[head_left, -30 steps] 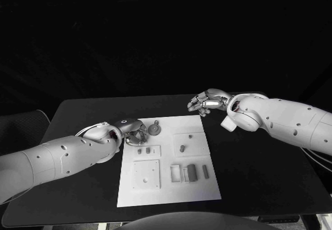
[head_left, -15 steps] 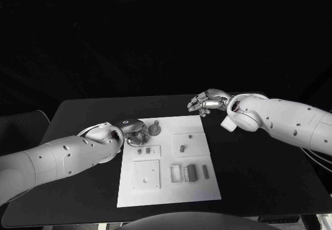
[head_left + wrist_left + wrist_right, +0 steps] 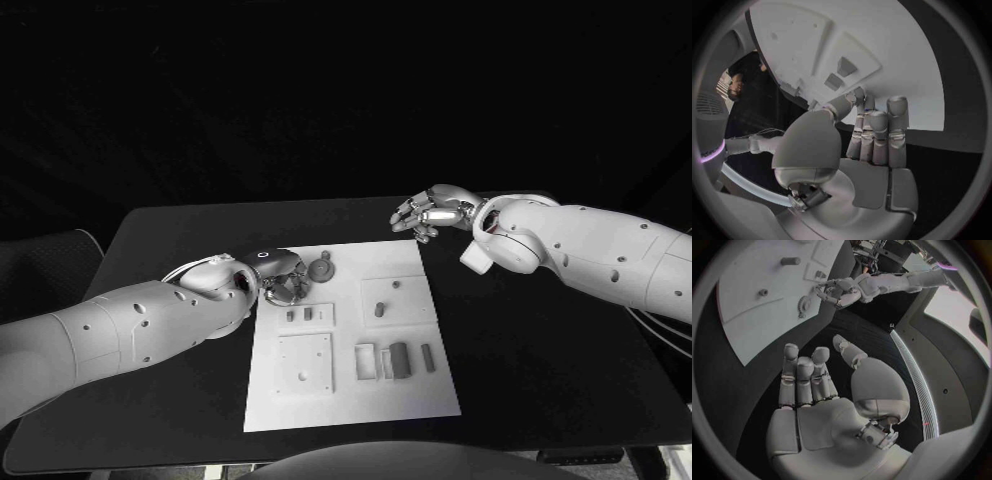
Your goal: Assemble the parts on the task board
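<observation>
Head view: your left hand (image 3: 274, 277), fingers curled and holding nothing you can make out, hovers at the task board's (image 3: 346, 400) far-left corner beside a round part (image 3: 322, 269), while your right hand (image 3: 433, 214) waits empty, fingers loosely spread, over the worktop (image 3: 562, 370).

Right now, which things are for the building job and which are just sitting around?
For the job:
- task board
- gear-shaped part at its far end
- small parts near its middle
- left hand, at the board's far left corner
- right hand, beyond its far right corner

Just there:
- black table
</observation>
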Robot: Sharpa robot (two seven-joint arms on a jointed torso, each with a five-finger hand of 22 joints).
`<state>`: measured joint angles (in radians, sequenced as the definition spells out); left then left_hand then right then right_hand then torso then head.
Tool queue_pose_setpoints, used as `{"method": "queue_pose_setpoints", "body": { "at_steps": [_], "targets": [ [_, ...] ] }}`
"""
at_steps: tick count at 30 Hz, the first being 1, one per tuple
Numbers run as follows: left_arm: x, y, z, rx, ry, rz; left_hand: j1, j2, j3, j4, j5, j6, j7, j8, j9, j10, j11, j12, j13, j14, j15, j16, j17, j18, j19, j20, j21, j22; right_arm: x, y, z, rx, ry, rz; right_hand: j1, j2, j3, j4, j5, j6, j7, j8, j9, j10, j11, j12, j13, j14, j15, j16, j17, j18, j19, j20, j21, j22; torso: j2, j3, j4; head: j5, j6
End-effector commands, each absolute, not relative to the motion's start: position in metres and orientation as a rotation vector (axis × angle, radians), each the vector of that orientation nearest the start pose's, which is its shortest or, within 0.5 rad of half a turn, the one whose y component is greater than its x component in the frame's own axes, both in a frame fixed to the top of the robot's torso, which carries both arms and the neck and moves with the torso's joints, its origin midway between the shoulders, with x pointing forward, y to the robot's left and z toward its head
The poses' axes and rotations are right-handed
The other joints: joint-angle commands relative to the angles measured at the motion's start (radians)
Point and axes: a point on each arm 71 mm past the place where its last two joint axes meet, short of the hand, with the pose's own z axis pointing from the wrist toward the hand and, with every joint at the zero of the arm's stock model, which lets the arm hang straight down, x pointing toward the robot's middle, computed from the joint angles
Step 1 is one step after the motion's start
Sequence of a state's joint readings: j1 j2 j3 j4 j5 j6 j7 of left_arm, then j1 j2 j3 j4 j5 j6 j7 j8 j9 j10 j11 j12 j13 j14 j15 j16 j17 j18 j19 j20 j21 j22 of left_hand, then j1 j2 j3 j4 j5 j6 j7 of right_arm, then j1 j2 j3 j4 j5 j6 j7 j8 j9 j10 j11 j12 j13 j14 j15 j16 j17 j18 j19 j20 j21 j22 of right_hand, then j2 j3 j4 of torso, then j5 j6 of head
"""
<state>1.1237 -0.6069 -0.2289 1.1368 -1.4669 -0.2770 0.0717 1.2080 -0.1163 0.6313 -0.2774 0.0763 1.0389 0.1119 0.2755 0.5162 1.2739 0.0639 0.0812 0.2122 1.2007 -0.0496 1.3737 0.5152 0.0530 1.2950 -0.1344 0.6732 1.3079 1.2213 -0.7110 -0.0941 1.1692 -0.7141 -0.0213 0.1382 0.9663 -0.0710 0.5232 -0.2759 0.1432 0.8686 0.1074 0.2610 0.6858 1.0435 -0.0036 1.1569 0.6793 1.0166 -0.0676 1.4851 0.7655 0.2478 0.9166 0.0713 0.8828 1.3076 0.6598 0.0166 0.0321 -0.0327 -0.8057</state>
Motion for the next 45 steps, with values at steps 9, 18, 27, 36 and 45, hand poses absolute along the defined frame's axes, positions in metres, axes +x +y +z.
{"method": "queue_pose_setpoints", "body": {
  "at_steps": [9, 18, 27, 36, 45],
  "targets": [
    [0.496, 0.185, -0.313, 0.375, 1.915, -0.569, 0.004, -0.005, -0.003, -0.005, -0.008, 0.002, 0.006, 0.001, 0.000, 0.008, -0.002, -0.003, 0.001, -0.011, -0.001, -0.005, -0.002, 0.103, -0.010, -0.011, -0.008, 0.017, 0.535, -0.229, -0.223, 0.424, 1.941, 1.071, -0.008, 0.003, 0.003, 0.002, -0.001, 0.045, 0.037, -0.005, -0.001, -0.170, 0.040, 0.006, -0.002, -0.004, 0.000, -0.001, -0.001, 0.014, 0.008, 0.001, -0.002, 0.017, 0.001, -0.0001, 0.0002, 0.001, 0.000],
    [0.496, 0.183, -0.312, 0.360, 1.902, -0.588, 0.004, -0.014, -0.006, -0.004, -0.011, -0.033, 0.020, -0.017, -0.011, 0.010, -0.003, -0.004, 0.006, -0.014, -0.002, -0.003, -0.005, 0.101, -0.010, -0.013, -0.009, 0.018, 0.534, -0.229, -0.223, 0.423, 1.942, 1.071, -0.008, 0.003, 0.002, 0.002, -0.001, 0.045, 0.037, -0.005, -0.002, -0.170, 0.040, 0.006, -0.002, -0.004, 0.000, -0.001, -0.002, 0.014, 0.008, 0.001, -0.002, 0.017, 0.000, 0.0004, -0.0002, 0.000, 0.001],
    [0.498, 0.190, -0.313, 0.342, 1.919, -0.549, 0.002, -0.030, -0.015, -0.005, -0.013, -0.082, 0.037, -0.041, -0.026, 0.005, -0.001, -0.008, 0.012, -0.020, -0.001, -0.002, -0.009, 0.098, -0.014, -0.013, -0.013, 0.018, 0.534, -0.231, -0.223, 0.426, 1.941, 1.068, -0.008, 0.002, 0.002, 0.002, -0.001, 0.045, 0.037, -0.005, -0.002, -0.170, 0.040, 0.006, -0.002, -0.004, 0.000, -0.001, -0.002, 0.014, 0.008, 0.001, -0.002, 0.017, 0.000, 0.0005, -0.0001, -0.003, 0.001],
    [0.498, 0.193, -0.313, 0.339, 1.919, -0.537, 0.007, -0.041, -0.019, -0.005, -0.013, -0.109, 0.036, -0.052, -0.032, 0.009, -0.003, -0.006, 0.019, -0.022, -0.002, 0.000, -0.011, 0.097, -0.014, -0.014, -0.014, 0.018, 0.534, -0.231, -0.223, 0.427, 1.940, 1.066, -0.008, 0.002, 0.002, 0.002, -0.001, 0.045, 0.037, -0.005, -0.002, -0.170, 0.040, 0.006, -0.002, -0.004, 0.000, -0.001, -0.002, 0.014, 0.008, 0.001, -0.002, 0.017, 0.000, -0.0006, 0.0005, -0.004, 0.001],
    [0.500, 0.206, -0.310, 0.318, 1.878, -0.522, 0.011, -0.046, -0.020, -0.006, -0.013, -0.121, 0.036, -0.055, -0.035, 0.011, -0.004, -0.006, 0.023, -0.023, -0.003, 0.001, -0.013, 0.096, -0.014, -0.015, -0.015, 0.018, 0.535, -0.233, -0.223, 0.431, 1.935, 1.060, -0.007, 0.002, 0.003, 0.001, -0.001, 0.044, 0.037, -0.006, -0.002, -0.170, 0.040, 0.006, -0.002, -0.004, 0.000, -0.001, -0.002, 0.014, 0.008, 0.001, -0.002, 0.017, 0.000, -0.0006, 0.0005, -0.004, 0.003]
  ]
}}
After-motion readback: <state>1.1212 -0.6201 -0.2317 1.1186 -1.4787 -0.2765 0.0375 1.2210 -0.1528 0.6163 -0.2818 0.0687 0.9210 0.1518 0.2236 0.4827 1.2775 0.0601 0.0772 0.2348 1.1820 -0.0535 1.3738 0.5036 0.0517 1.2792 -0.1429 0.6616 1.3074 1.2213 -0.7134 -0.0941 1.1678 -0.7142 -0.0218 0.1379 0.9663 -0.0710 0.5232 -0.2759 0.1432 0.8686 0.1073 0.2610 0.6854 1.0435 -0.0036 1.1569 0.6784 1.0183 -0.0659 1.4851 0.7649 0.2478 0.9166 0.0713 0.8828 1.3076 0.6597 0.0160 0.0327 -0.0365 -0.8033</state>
